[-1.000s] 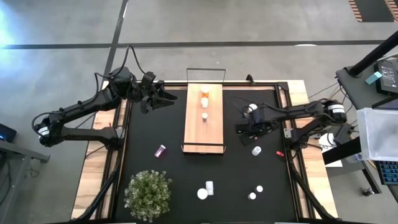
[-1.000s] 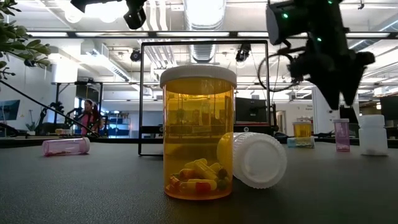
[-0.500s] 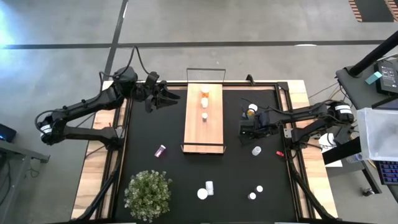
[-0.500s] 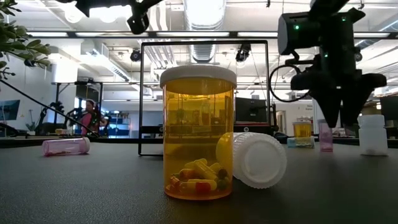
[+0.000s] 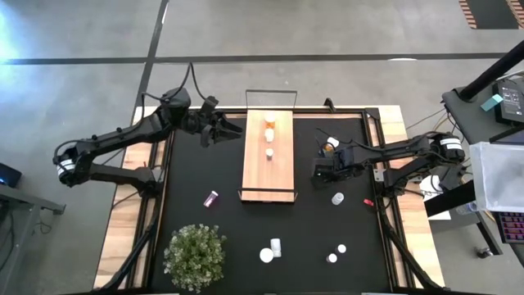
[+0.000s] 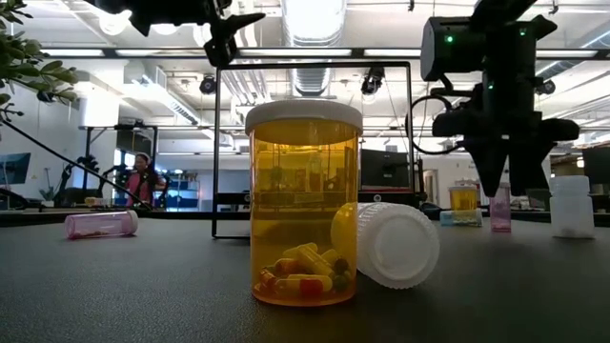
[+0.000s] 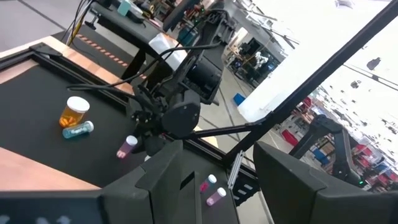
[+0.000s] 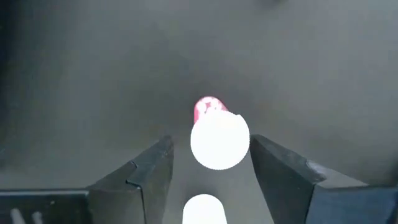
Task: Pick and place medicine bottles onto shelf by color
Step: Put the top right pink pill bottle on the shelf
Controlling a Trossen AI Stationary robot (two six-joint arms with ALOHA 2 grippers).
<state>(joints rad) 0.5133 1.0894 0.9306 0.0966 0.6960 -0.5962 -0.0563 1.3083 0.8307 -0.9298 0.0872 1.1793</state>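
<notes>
Right gripper (image 8: 211, 163) jaws parted, straddling upright pink bottle (image 8: 217, 134), untouched | bottle on black surface (image 5: 196, 172) beside shelf (image 5: 268, 156) | left gripper (image 5: 229, 129) jaws parted, empty, raised beside shelf.

Plant (image 6: 24, 52) (left edge) cut off, low view

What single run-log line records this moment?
right tool: open, straddling pink bottle | left tool: open, empty, beside shelf | shelf: three bottles
</notes>
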